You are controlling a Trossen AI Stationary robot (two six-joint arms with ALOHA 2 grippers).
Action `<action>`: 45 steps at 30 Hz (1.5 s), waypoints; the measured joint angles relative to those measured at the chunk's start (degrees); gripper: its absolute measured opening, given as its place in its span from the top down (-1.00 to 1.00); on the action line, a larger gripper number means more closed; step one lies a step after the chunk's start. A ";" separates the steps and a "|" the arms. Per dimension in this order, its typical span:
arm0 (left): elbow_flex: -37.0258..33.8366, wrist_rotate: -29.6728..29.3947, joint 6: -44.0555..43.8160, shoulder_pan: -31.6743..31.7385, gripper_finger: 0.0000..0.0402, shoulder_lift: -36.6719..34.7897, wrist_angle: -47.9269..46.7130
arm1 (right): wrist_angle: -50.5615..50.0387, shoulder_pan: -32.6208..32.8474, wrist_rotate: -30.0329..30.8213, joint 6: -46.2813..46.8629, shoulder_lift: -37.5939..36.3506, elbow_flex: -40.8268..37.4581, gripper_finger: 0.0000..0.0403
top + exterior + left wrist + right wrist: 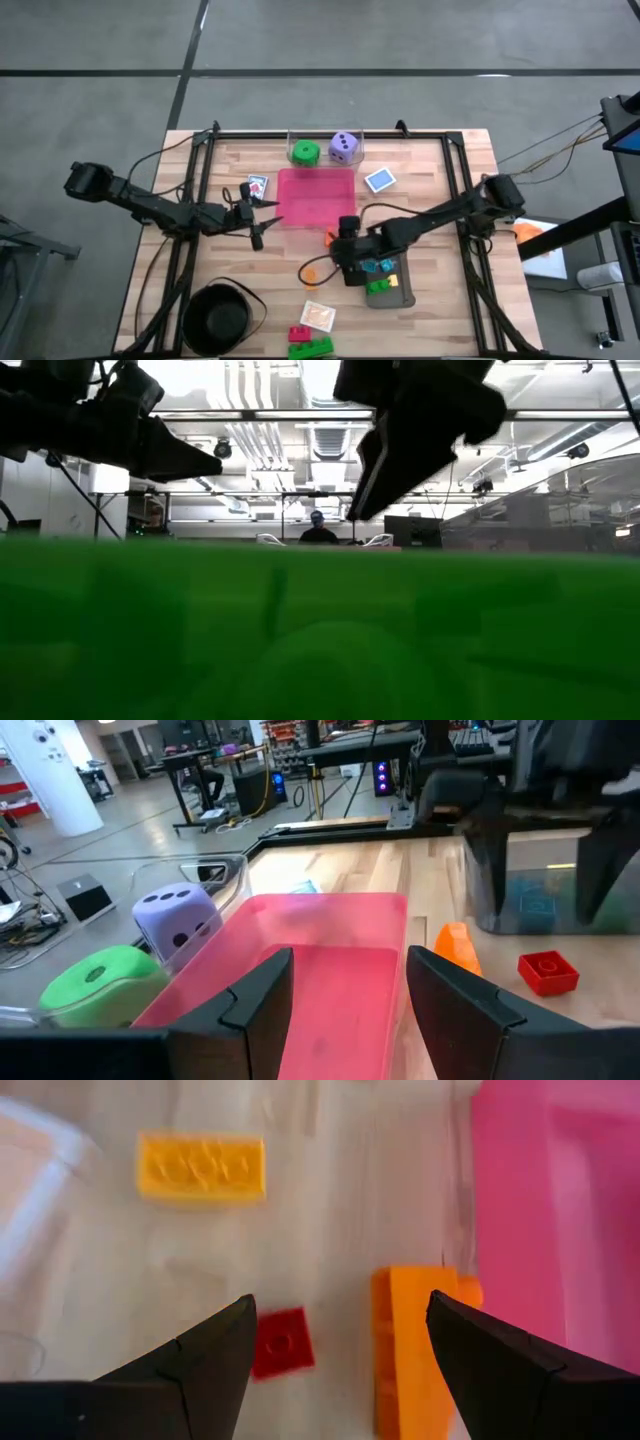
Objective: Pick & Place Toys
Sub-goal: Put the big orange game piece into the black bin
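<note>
**Observer:** Hovering over the bricks by the pink tray (315, 197), your right gripper (340, 1355) has its fingers spread wide and nothing between them. In its wrist view a small red brick (281, 1343) lies on the wood just inside one fingertip, and an orange brick (408, 1350) lies just inside the other, close against the pink tray's wall.

**Operator:** And farther out from that hand?

**Observer:** You have a yellow brick (202, 1167) flat on the wood beyond the red one, well apart from both fingers. From above, your right gripper sits beside the grey tray (398, 296), which holds a green brick (379, 286) and something blue I cannot make out.

**Operator:** Left side?

**Observer:** Your left gripper (350, 988) is part open and empty, at the pink tray's left edge, its fingers over the tray's near end. Past it, on one side, you see the purple die (178, 917) and the green die (100, 980) in the clear tray (325, 150). On the other side the same orange brick and red brick lie on the table next to the pink tray.

**Operator:** The rest of the table?

**Observer:** You have a blue card (379, 180) right of the pink tray and another card (258, 186) left of it. An orange card (318, 316), a red brick (299, 333) and a green brick (311, 348) lie near the front edge, right of the black bowl (222, 318). The lower half of your low view is filled by a green blur.
</note>
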 joint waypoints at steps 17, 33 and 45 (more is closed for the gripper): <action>0.02 0.04 -0.02 0.00 0.02 0.11 -1.00 | -14.14 -5.42 -1.69 -1.70 10.10 9.32 -0.44; 0.04 0.22 -0.02 -0.04 0.02 0.11 -1.02 | -15.03 -9.28 -6.48 -5.27 12.34 8.63 -0.44; 0.04 0.20 -0.02 -0.03 0.02 0.11 -1.05 | -14.58 -8.96 -6.46 -5.27 12.35 8.63 -0.27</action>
